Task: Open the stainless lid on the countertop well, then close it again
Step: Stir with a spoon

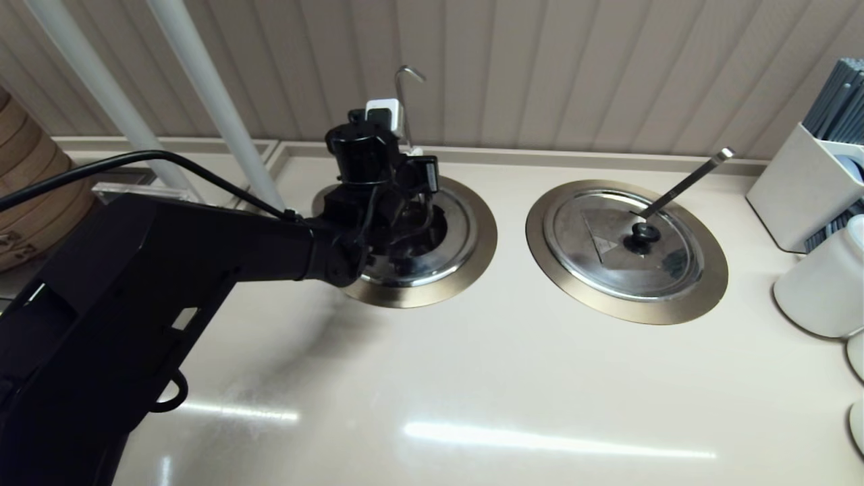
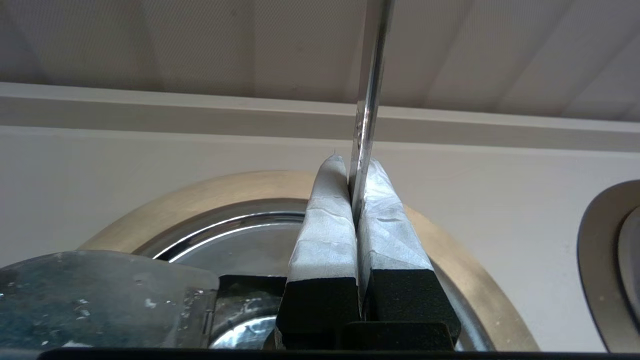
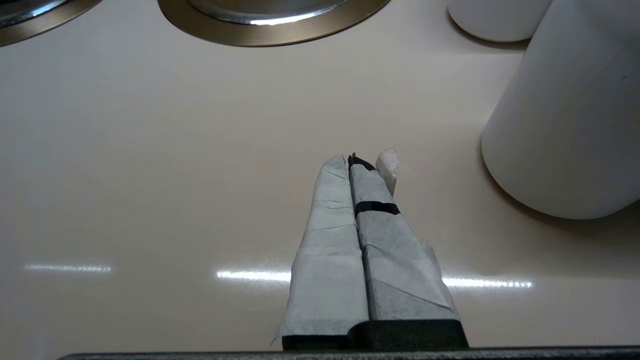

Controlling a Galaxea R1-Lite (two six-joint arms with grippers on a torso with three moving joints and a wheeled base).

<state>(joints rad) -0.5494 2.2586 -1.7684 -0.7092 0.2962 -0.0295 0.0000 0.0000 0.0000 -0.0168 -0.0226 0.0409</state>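
Observation:
The stainless lid [image 1: 455,229] lies on the well, inside its bronze-gold collar [image 1: 432,293], with the lid's hinged flap open to the left. My left arm reaches over it and hides the black knob. At the well's back edge the thin hook-tipped ladle handle [image 1: 403,94] stands upright. In the left wrist view my left gripper [image 2: 356,167] is low over the lid [image 2: 240,245]. Its taped fingers are shut, with the ladle handle [image 2: 372,75] pinched between the tips. My right gripper [image 3: 352,160] is shut on nothing above bare counter and is out of the head view.
The twin lid [image 1: 607,243] with a round knob and a straight ladle handle covers the right-hand well. White jars [image 1: 823,283] and a white holder [image 1: 803,189] stand at the far right. Bamboo steamers [image 1: 27,196] and two white poles are at the left.

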